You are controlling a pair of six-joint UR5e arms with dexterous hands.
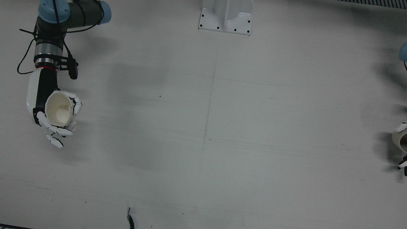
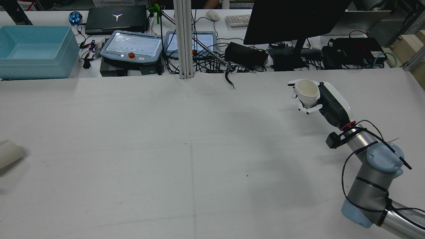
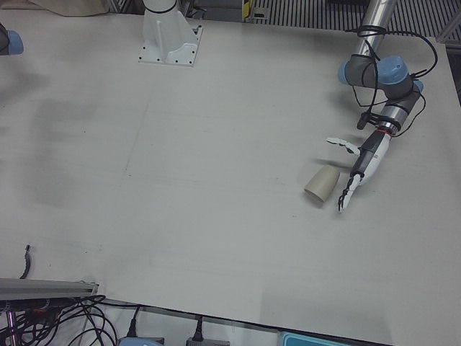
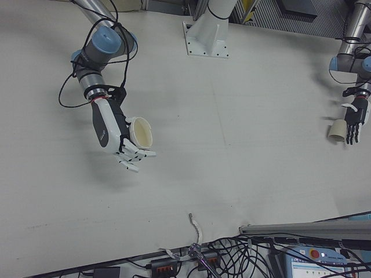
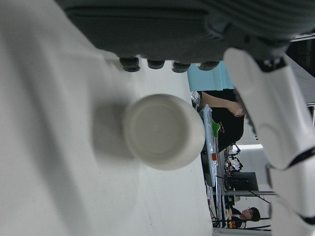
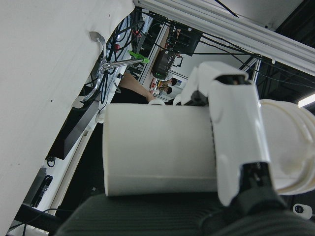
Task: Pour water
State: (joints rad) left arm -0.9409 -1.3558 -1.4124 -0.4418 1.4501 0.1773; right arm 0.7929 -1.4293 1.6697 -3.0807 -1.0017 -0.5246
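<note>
A white cup stands upright in my right hand, whose fingers are wrapped around its wall; the rear view shows this cup held above the table on the right. Its inside looks pale and I cannot tell if it holds water. In the right hand view the cup fills the middle, with one finger across it. A second cup lies on its side on the table. Just beside it is my left hand, open with fingers stretched out. The left hand view faces that cup's base.
A white pedestal bracket is bolted at the table's robot side. Beyond the operators' edge are a blue bin, control tablets, a monitor and tangled cables. A curved metal clamp end pokes over that edge.
</note>
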